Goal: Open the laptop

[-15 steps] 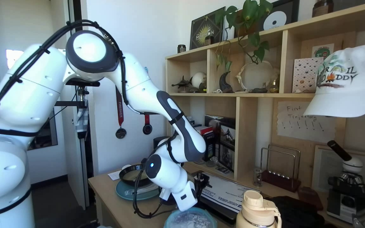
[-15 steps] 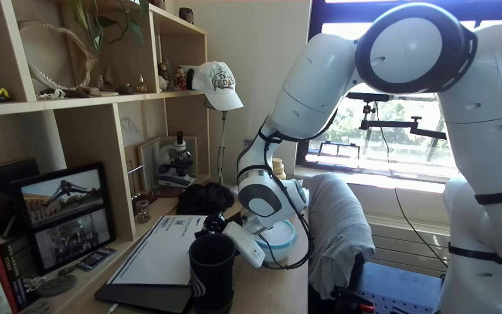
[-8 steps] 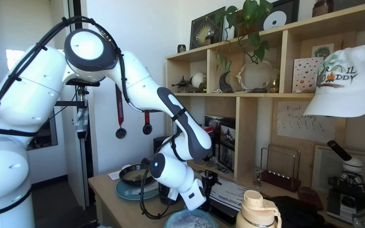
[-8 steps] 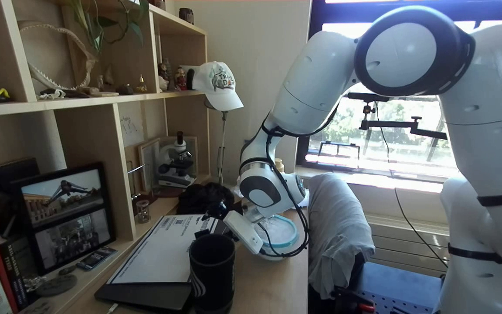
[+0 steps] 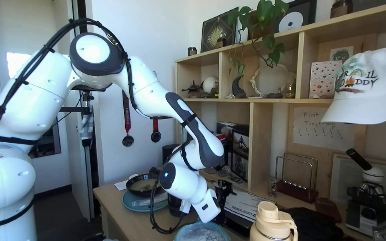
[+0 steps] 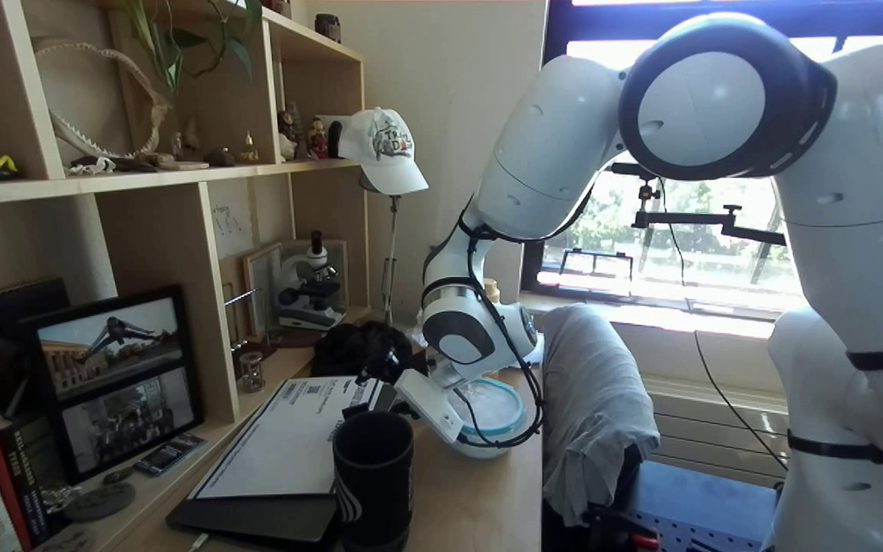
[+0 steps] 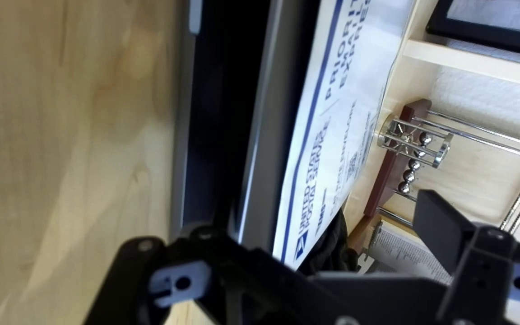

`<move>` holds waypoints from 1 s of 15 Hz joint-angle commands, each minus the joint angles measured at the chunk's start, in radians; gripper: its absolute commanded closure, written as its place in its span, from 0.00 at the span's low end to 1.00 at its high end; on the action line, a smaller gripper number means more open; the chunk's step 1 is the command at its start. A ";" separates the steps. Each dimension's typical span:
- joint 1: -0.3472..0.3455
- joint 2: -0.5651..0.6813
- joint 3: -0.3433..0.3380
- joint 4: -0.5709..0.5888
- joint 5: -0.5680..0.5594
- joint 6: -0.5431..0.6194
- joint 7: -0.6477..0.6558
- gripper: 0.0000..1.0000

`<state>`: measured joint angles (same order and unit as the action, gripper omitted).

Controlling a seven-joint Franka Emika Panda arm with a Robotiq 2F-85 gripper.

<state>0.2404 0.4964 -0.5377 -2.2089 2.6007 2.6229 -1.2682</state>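
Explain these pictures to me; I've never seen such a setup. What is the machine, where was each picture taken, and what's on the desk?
The white jointed machine is a Franka Panda arm, steered by a person. It ends in a black two-fingered gripper.

Two pictures are taken from outside, facing the desk from different places. The third is from the arm's wrist, so the fingers look large.

On the desk lies the laptop to be opened, with a United States Postal Service envelope on top. Nearby are a tall black mug, a teal-rimmed round container and a beige bottle.

The fingers are apart, and nothing appears held. One looks close to the laptop's edge; whether it touches, I can't tell.
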 commanded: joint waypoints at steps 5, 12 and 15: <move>0.074 0.012 -0.094 0.052 0.000 -0.099 -0.006 0.00; 0.099 0.010 -0.107 0.071 -0.002 -0.100 -0.023 0.00; 0.118 0.002 -0.109 0.082 0.000 -0.084 -0.041 0.00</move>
<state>0.3200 0.5210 -0.6290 -2.1710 2.5970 2.5565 -1.2776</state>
